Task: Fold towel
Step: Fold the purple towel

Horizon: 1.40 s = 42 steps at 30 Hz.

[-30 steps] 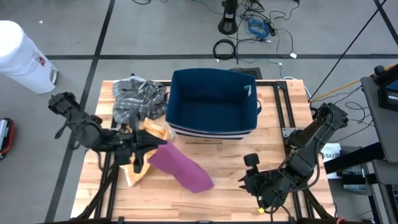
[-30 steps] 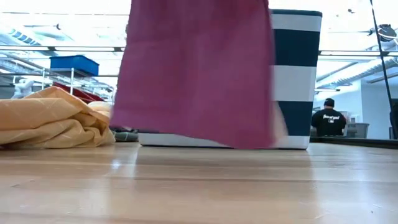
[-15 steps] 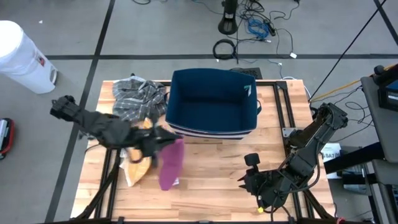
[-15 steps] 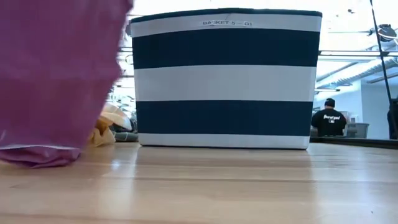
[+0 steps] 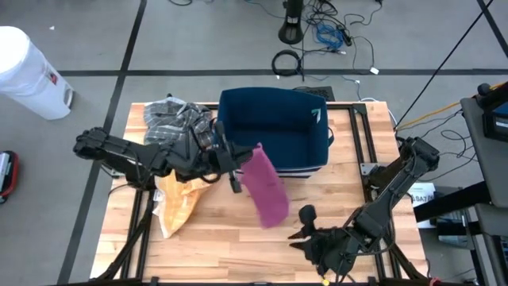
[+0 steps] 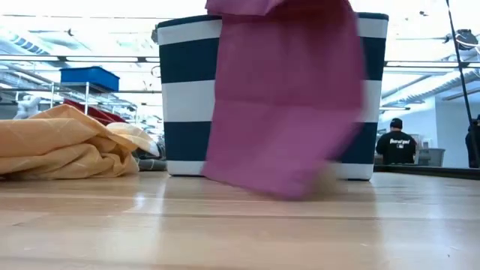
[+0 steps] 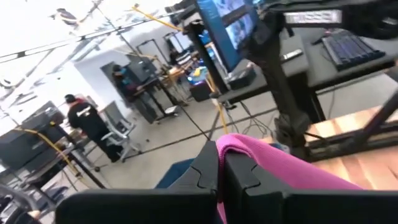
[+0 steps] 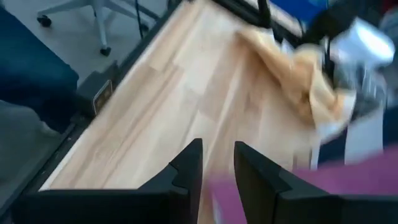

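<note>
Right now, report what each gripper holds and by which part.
The left gripper is shut on the purple towel, pinching its upper edge. The right gripper holds nothing.

Soft magenta cloth towel (image 5: 266, 189), glossy wood table (image 5: 238, 246)

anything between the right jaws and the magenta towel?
Nothing visible. The magenta towel hangs from the left gripper, shut on its top edge beside the basket. The right gripper is moving near the front edge, only bare table between them.

Towel (image 5: 265, 187) before basket (image 5: 274, 129)
</note>
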Each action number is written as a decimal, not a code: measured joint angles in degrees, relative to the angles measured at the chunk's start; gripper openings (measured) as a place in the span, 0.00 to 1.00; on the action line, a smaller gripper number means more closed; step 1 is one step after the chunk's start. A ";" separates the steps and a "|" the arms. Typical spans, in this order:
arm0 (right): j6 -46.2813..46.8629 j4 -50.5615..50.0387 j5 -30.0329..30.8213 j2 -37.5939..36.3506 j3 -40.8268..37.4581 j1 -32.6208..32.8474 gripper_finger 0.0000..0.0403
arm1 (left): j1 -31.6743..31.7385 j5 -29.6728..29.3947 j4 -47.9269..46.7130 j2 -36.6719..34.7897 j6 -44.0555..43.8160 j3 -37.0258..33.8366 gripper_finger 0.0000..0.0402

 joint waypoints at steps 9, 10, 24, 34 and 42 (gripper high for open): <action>-6.19 3.41 7.16 5.59 -0.93 -6.99 0.19 | -1.16 0.99 1.60 0.02 -2.99 0.00 0.00; -6.02 3.43 5.79 6.35 -0.93 -8.09 0.19 | -1.35 0.99 1.70 0.02 -3.13 0.00 0.00; -6.24 2.55 28.00 18.83 -0.95 -14.16 0.09 | -3.74 1.14 5.31 -0.30 -2.78 0.00 0.00; -7.83 1.96 53.38 18.76 -0.95 -9.81 0.04 | -3.74 0.37 5.47 -0.44 -1.73 0.00 0.00; -5.12 1.18 55.51 18.23 -0.95 -9.20 0.04 | -3.74 0.26 4.97 -0.42 -2.69 0.00 0.00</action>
